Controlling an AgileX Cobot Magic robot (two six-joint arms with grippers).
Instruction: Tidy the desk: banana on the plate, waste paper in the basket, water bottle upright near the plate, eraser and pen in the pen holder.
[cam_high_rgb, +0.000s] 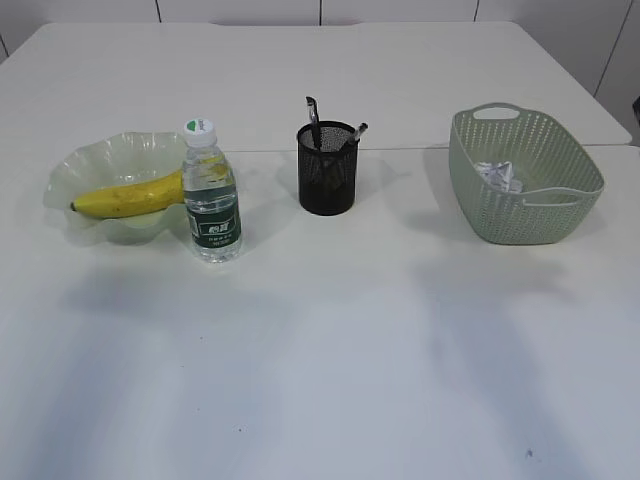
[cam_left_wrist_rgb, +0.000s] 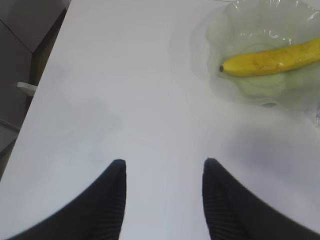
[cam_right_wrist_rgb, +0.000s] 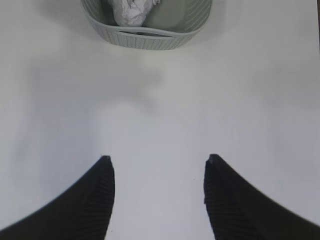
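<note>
A yellow banana (cam_high_rgb: 130, 196) lies on the pale green wavy plate (cam_high_rgb: 85, 165); both also show in the left wrist view, the banana (cam_left_wrist_rgb: 272, 59) on the plate (cam_left_wrist_rgb: 240, 30). A clear water bottle (cam_high_rgb: 210, 195) stands upright just right of the plate. A black mesh pen holder (cam_high_rgb: 327, 170) holds a pen (cam_high_rgb: 313, 118); the eraser is hidden. Crumpled waste paper (cam_high_rgb: 500, 177) lies in the green basket (cam_high_rgb: 560, 205), also seen in the right wrist view as paper (cam_right_wrist_rgb: 131, 11) in the basket (cam_right_wrist_rgb: 150, 37). My left gripper (cam_left_wrist_rgb: 164, 165) and right gripper (cam_right_wrist_rgb: 157, 160) are open and empty over bare table; neither shows in the exterior view.
A second table (cam_high_rgb: 300, 70) adjoins at the back. In the left wrist view the table's left edge (cam_left_wrist_rgb: 47, 65) drops off to the floor.
</note>
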